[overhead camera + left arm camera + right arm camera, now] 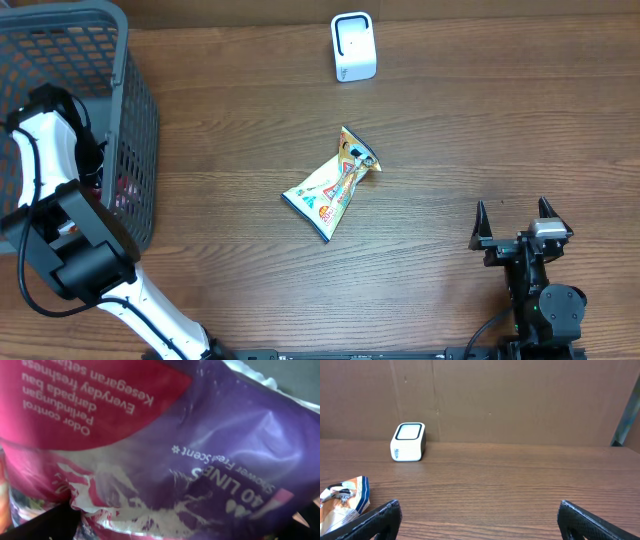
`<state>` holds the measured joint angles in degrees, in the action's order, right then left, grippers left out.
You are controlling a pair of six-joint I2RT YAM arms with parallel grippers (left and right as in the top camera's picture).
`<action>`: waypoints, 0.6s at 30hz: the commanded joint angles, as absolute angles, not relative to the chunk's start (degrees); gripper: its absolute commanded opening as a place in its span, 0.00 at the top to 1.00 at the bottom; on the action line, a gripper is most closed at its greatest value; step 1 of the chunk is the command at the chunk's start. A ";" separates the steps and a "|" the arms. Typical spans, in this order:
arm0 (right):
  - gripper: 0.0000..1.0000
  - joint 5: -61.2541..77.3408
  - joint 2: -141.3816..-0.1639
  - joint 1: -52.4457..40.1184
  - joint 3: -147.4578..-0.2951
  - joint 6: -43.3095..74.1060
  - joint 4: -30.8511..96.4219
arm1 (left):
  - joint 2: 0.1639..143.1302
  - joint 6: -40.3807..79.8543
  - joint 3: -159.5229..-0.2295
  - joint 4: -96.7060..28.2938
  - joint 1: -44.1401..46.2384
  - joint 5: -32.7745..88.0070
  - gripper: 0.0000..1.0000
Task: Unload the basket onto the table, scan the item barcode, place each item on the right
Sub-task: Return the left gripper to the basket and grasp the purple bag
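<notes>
My left arm (45, 140) reaches down into the grey basket (135, 120) at the table's left edge, and the overhead view hides its gripper there. In the left wrist view a purple and pink plastic packet (215, 445) with printed text fills the frame. It lies right against my left gripper (170, 532), whose dark fingers (35, 525) sit far apart at the bottom corners, open. A white barcode scanner (353, 47) (408, 441) stands at the back of the table. My right gripper (513, 228) (480, 520) rests open near the front right, holding nothing.
A yellow and white snack packet (333, 183) (342, 502) lies flat mid-table, between the basket and the right arm. Other packets show through the basket's mesh wall (125, 190). A brown cardboard wall (520, 400) backs the table.
</notes>
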<state>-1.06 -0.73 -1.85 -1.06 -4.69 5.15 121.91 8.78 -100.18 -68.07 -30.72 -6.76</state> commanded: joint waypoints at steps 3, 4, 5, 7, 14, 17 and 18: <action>0.00 -1.37 -0.16 -1.54 -0.47 -4.56 4.82 | 122.58 7.27 -95.31 -65.45 -30.63 -9.56 0.49; 0.00 -1.37 -0.16 -1.54 -0.47 -4.56 4.82 | 122.56 7.25 -95.48 -65.49 -30.65 -9.67 0.68; 0.00 -1.39 -0.16 -1.54 -0.47 -4.56 4.82 | 122.56 7.25 -95.85 -65.78 -30.72 -9.67 0.81; 0.00 -1.37 -0.16 -1.54 -0.47 -4.56 4.82 | 122.56 7.29 -97.17 -67.00 -30.74 -9.61 0.96; 0.00 -1.37 -0.16 -1.54 -0.47 -4.56 4.82 | 122.04 10.17 -112.71 -76.29 -30.76 -8.27 0.96; 0.00 -1.37 -0.16 -1.54 -0.47 -4.56 4.82 | 121.16 10.31 -122.74 -80.71 -30.79 -4.84 0.96; 0.00 -1.39 -0.16 -1.54 -0.47 -4.56 4.82 | 120.73 10.31 -126.15 -82.00 -30.79 -3.51 0.96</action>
<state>-1.06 -0.73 -1.85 -1.06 -4.69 5.19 122.91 8.88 -115.11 -79.92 -30.41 -7.62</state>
